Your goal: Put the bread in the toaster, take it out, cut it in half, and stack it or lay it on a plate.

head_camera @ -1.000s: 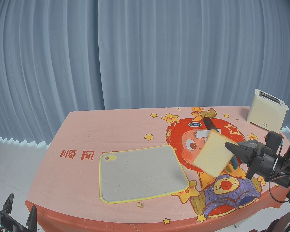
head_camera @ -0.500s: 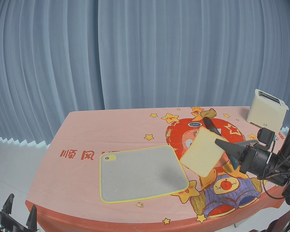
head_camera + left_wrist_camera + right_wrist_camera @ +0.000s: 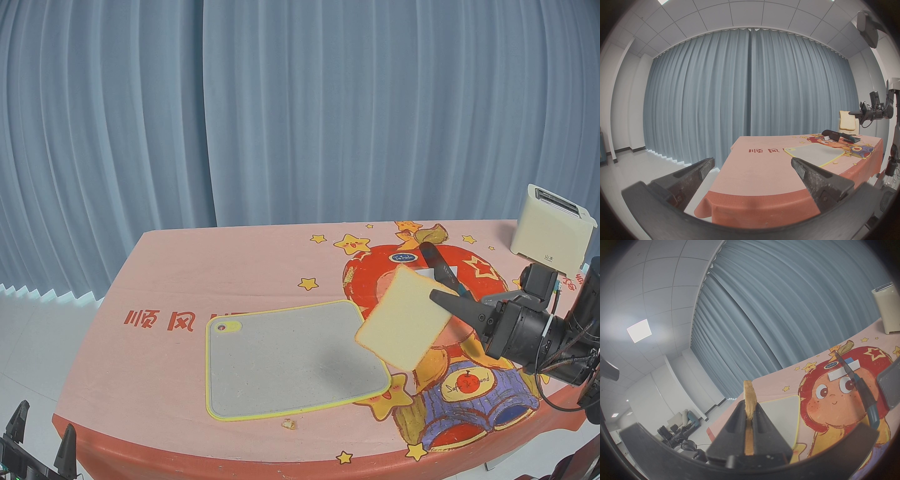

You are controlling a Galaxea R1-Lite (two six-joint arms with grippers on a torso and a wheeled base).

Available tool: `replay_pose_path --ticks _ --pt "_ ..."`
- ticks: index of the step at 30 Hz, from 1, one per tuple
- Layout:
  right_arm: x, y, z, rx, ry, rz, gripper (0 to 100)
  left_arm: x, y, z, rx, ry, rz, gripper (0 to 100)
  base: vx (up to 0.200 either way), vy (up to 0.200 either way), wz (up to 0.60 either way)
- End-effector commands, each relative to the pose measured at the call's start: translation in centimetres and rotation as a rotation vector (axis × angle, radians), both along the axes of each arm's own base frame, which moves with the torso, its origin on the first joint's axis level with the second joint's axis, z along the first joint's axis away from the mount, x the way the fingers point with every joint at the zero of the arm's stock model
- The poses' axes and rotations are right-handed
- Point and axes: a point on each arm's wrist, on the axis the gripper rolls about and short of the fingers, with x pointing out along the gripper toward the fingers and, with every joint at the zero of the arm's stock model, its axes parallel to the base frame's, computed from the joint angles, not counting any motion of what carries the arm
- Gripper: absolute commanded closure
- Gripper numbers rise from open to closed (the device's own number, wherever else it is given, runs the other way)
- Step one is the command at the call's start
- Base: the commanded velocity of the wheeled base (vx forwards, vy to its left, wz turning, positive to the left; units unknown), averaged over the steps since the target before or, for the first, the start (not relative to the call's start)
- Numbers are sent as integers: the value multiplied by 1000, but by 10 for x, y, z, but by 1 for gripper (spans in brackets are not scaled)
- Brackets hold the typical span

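Pale bread slice (image 3: 403, 319) (image 3: 749, 397) (image 3: 847, 121): pinched by one edge in R hand, held up in the air, clear of the bench; tilted, broad face toward the head cam. In head view it overlaps the cutting board's right edge near the far-right corner; its soft shadow falls on the board's right part.
R hand (image 3: 439, 300) (image 3: 750, 408): fingers pressed together on the slice, one on each face. R wrist view shows the slice edge-on, crust standing up btwn the two fingers. Hand sits right of the board, above the bench print.
L hand (image 3: 752, 162) (image 3: 45, 420): fingers spread wide, nothing btwn them. Low, off the bench's near edge, well apart from the board on its left side.
Cutting board (image 3: 294, 359) (image 3: 815, 151) (image 3: 782, 412): grey w/ yellow-green rim, flat on the bench.
Knife (image 3: 437, 259) (image 3: 856, 380) (image 3: 839, 135): black & teal, flat on the bench, right of the board and farther back, apart from it. Partly hidden behind the R hand in head view.
Toaster (image 3: 551, 234) (image 3: 889, 308): cream, upright, slot on top. Well apart from the board, off to its far right by the bench edge.
Crumb (image 3: 288, 424): small, on the bench just beside the board's near edge.
Bench (image 3: 219, 269): pink cloth w/ cartoon apple-face print & stars; print lies right of the board.
Curtain (image 3: 312, 112): blue-grey, pleated, beyond the board's far side, behind the bench.
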Motion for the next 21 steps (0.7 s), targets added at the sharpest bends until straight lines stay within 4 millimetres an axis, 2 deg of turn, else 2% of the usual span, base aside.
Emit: replay_pose_path --ticks 1,15,21 --pt "1 1 1 1 -7 0 100 1 0 -5 0 18 0 0 0 0 0" --pt "5 3 -2 -9 8 -31 100 1 0 -5 0 18 0 0 0 0 0" --pt "9 4 4 -2 -17 -71 100 1 0 -5 0 18 0 0 0 0 0"
